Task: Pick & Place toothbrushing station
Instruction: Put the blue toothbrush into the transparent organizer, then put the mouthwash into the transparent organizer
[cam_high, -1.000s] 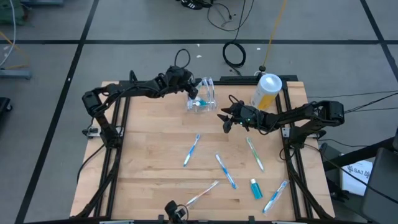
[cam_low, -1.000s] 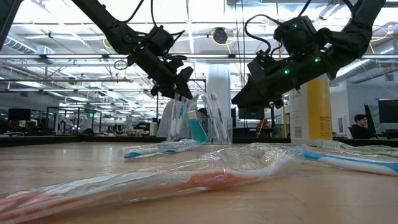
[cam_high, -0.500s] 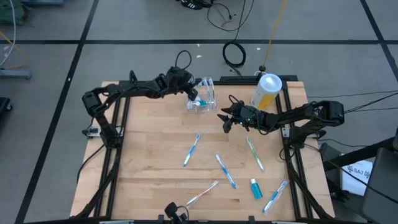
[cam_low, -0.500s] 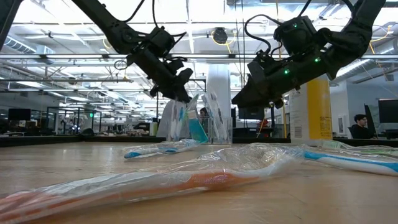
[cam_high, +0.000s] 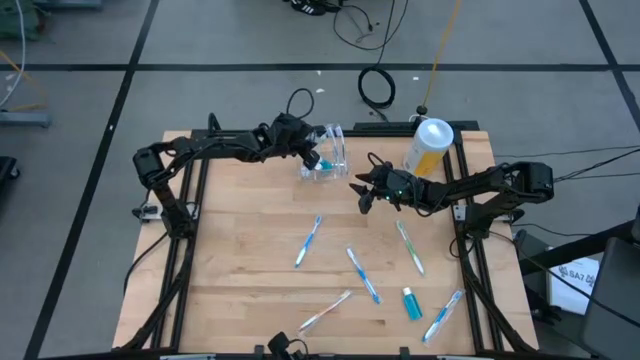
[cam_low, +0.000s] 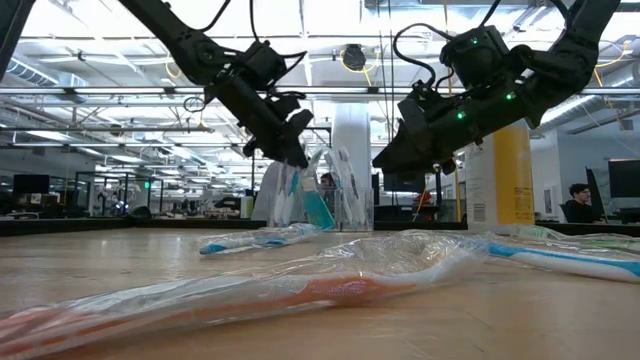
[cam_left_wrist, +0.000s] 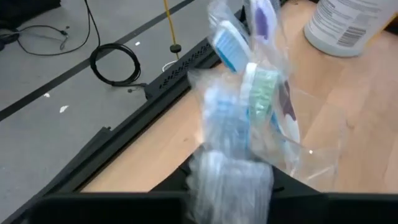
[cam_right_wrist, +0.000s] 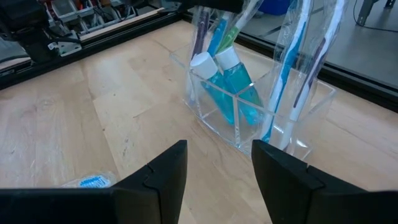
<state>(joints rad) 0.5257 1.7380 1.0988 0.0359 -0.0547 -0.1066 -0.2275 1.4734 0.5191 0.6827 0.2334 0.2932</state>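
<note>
The left gripper has crept closer over the clear holder near the table's far edge; its grip I cannot tell. In the low view it dips toward wrapped toothbrushes. The right gripper hangs spread, facing the holder: any placing is the left's.

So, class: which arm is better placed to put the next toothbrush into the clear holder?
The left. Its gripper is busy over the holder; the right gripper hangs open and empty beside the holder, toothbrushes lying nearby.
</note>
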